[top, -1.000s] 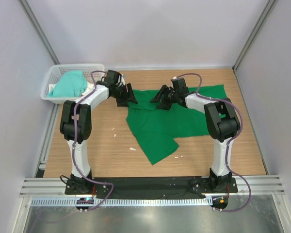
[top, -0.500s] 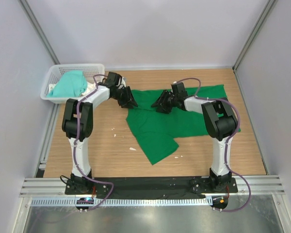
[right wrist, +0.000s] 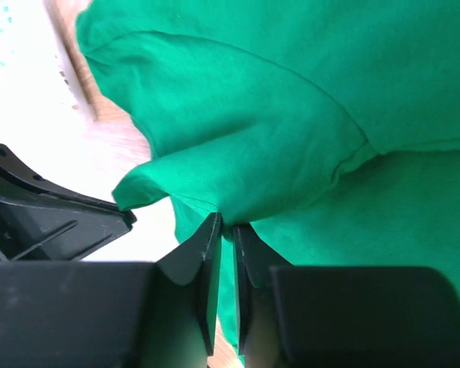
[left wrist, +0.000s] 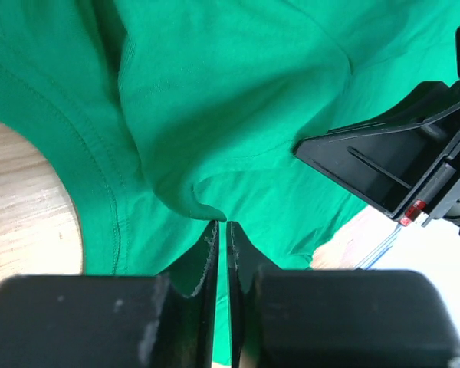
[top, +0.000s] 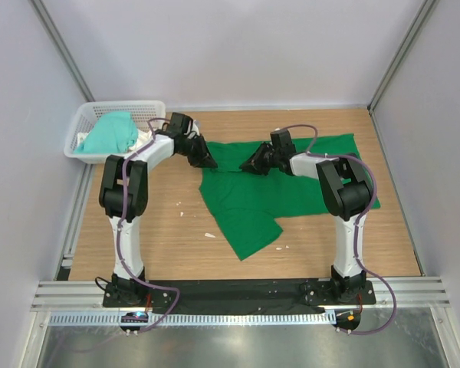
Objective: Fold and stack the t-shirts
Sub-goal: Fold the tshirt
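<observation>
l gripper & r gripper each clamped on a pinch of the green t-shirt — it's rumpled on the table. grasp step of the fold; next, i reckon: lift evenly, no slip.

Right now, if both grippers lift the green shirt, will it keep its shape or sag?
Probably it sags: the green shirt lies in soft wrinkles and bunches into a fold at the left gripper and the right gripper. It looks thin, so it is likely light. The part between the pinches may droop, and the near end may drag on the table.
</observation>
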Robot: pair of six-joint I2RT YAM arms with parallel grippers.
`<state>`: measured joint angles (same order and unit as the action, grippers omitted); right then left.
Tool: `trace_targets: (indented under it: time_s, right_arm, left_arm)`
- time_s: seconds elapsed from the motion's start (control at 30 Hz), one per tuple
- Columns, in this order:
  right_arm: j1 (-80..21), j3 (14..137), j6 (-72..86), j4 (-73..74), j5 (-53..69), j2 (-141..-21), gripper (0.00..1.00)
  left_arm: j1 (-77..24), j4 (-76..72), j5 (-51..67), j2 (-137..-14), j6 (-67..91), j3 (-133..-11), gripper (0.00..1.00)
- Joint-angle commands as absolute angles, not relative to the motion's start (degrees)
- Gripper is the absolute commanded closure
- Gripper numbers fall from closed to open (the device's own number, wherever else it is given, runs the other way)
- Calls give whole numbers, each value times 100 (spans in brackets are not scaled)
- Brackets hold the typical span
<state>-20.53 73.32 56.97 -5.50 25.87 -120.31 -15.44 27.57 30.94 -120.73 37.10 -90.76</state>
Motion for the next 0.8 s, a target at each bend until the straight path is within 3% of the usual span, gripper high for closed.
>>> trace_targets:
  time_s: [0.0, 0.23, 0.4, 0.5, 0.63, 0.77]
  right_arm:
    - [-2039, 7655, 5897, -817, 2575, -12050, 84]
    - [-1863, 8068, 6196, -861, 2724, -12287, 84]
    - [-1688, 8533, 6626, -1265, 2918, -12787, 73]
    - [-1600, 8875, 6820, -1406, 3190, -13007, 64]
    - [-1556, 8965, 5988, -549, 3164, -12666, 50]
    - [-1556, 8737, 5292, -36, 3147, -12270, 48]
  left_arm:
    - [-1477, 2549, 3243, -12102, 3788, -9316, 94]
    - [-1398, 2417, 3260, -12269, 4060, -9475, 100]
    - [-1336, 2128, 3226, -12445, 4455, -9571, 100]
    - [-1292, 2030, 3146, -12515, 4535, -9650, 95]
    - [-1266, 2065, 3164, -12586, 4526, -9756, 93]
    - [-1266, 2065, 3173, -12542, 4509, -9677, 93]
